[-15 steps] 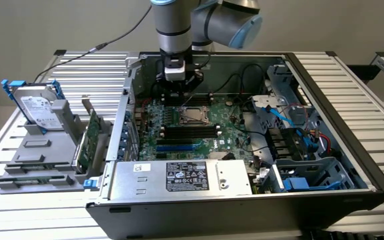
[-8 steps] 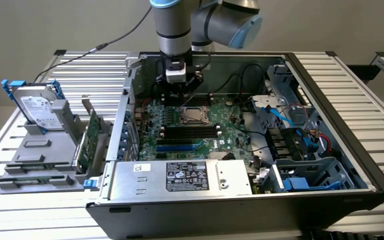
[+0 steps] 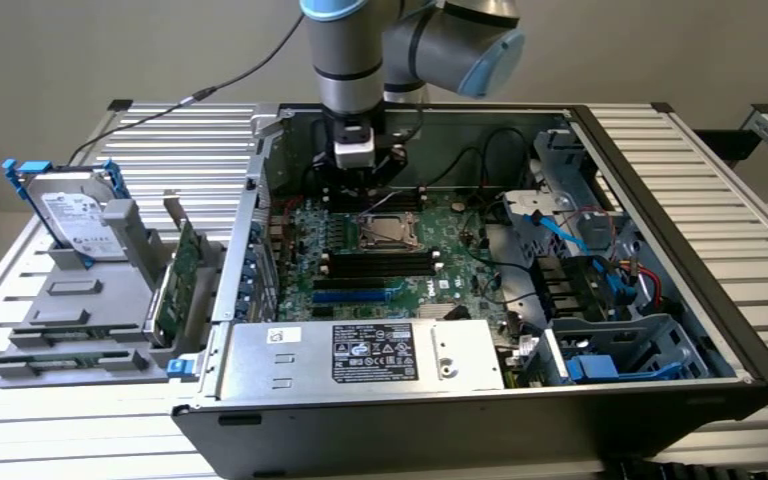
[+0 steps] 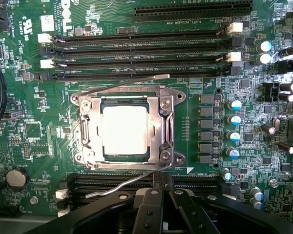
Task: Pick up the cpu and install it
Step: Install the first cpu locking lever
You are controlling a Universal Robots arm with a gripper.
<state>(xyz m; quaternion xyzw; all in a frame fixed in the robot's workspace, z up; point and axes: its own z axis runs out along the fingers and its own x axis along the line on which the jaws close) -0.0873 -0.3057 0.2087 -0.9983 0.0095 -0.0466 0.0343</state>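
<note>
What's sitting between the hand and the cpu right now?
In the wrist view, the socket's metal frame, a thin wire lever and a dark slot lie between the hand and the cpu.

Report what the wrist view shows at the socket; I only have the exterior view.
Observer: The cpu lies inside the socket frame, with its silver top bare.
Operator: Give me the gripper's state.
Observer: The gripper is shut and holds nothing.
Operator: Place it for me.
Observer: Its tip is at the socket frame's edge, close to one end of a wire lever. I cannot tell whether they touch.
</note>
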